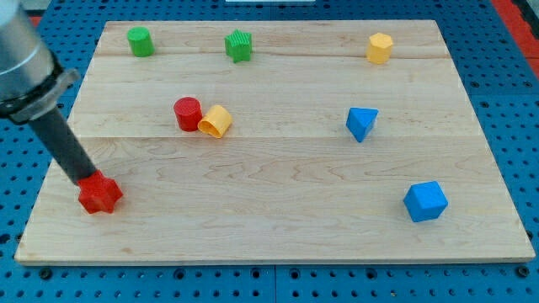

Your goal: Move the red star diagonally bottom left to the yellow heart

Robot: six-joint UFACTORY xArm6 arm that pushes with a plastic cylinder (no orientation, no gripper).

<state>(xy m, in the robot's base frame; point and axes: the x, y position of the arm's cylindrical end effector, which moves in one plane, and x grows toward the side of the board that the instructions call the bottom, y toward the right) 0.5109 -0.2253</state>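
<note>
- Camera view, near the left edge of the pale wooden board (278, 219): my tip (91, 179), the lower end of a plain dark rod with no jaws to open or close, touches the top of the red star block (100, 194).
- Yellow heart-like block (216, 121) lies toward the view's upper right of the star, touching a red cylinder (187, 114).
- Top edge: green cylinder (140, 41), ribbed green block (239, 45), yellow hexagonal block (380, 48).
- Right side: blue triangular block (361, 123), blue cube-like block (425, 201).

One camera, probably front-high, overlooking whole board (278, 219)
</note>
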